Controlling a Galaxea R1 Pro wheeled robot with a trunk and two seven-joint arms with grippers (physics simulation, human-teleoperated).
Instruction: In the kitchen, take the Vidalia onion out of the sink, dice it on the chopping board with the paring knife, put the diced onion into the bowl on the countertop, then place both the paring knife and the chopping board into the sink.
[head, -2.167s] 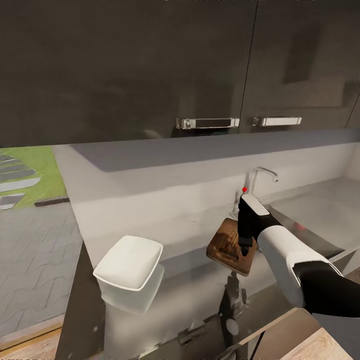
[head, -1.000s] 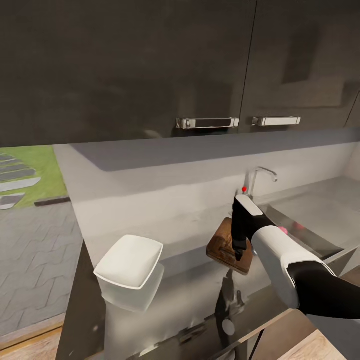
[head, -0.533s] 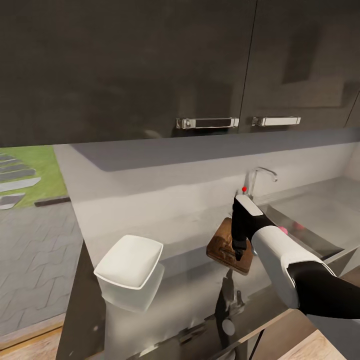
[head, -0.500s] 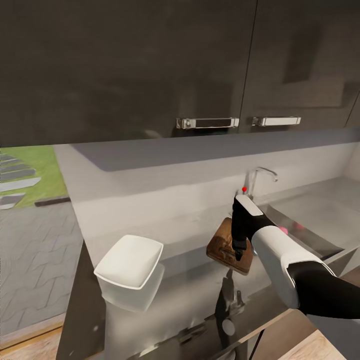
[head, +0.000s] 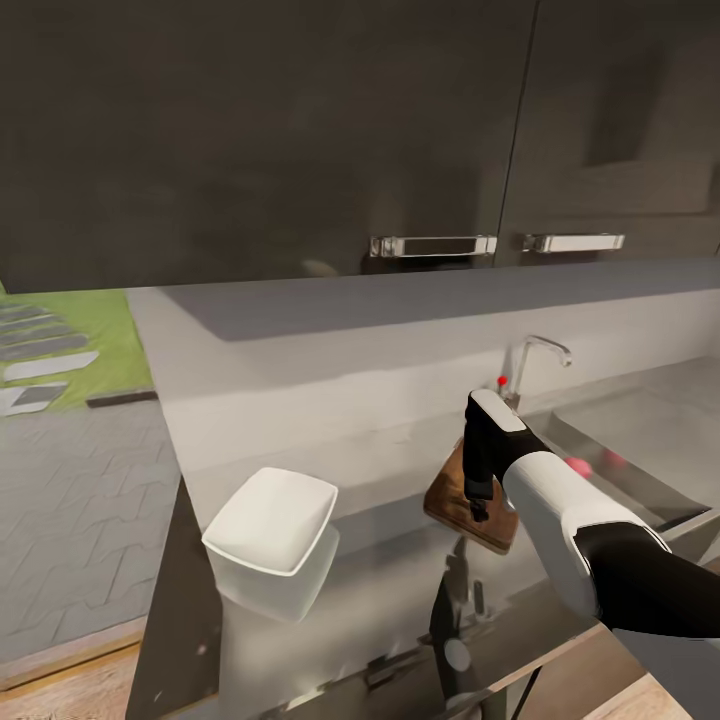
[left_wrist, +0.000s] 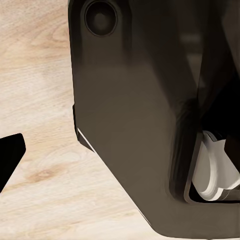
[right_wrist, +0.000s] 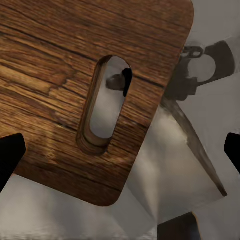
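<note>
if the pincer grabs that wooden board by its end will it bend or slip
The chopping board looks thick and solid-grained, so it probably stays stiff. It lies flat on the glossy countertop, so it may slide when nudged. The slot hole near its end could help grip.

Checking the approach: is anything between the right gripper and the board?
Nothing visible. The right gripper hangs directly over the board, and the right wrist view shows the board's handle slot uncovered between the spread fingertips.
</note>
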